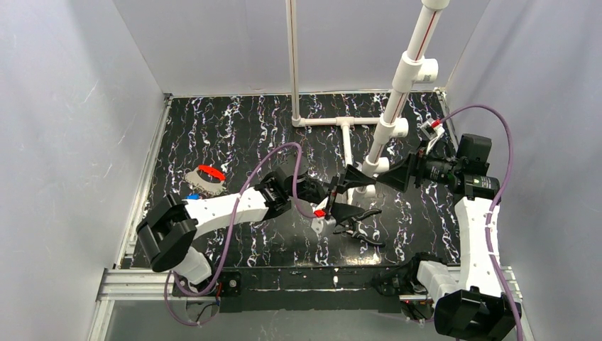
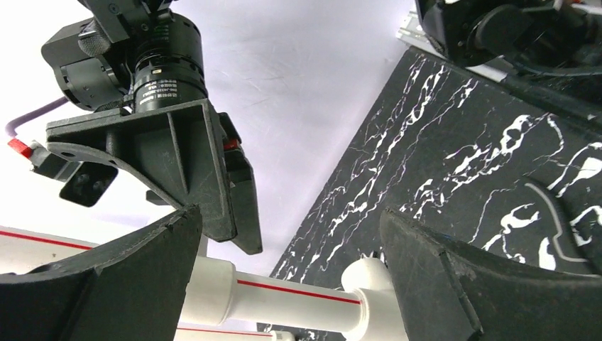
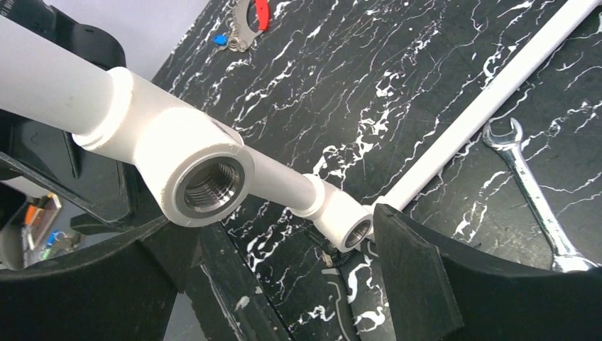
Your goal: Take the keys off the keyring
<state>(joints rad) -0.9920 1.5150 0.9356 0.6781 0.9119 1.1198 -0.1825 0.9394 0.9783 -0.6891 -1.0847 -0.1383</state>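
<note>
Keys [image 1: 201, 184] lie in a grey bunch on the left part of the black marbled surface [image 1: 234, 128] in the overhead view, the red keyring [image 1: 211, 172] on top of them and a blue-headed key [image 1: 192, 197] just beside. Both arms are well apart from them at the middle. The left fingers [image 1: 349, 181] and right fingers [image 1: 399, 173] face each other by the foot of a white pipe frame [image 1: 387, 128], with black-handled pliers [image 1: 362, 229] lying near below. From the left wrist, its own fingers stand wide and hold nothing. A white pipe crosses behind the gap and the right arm's fingers hang above. From the right wrist, its fingers are also spread wide and hold nothing, with threaded pipe fittings in front of them. Keyring and keys show far off at the top, and a wrench [image 3: 532, 192] lies at the right.
</note>
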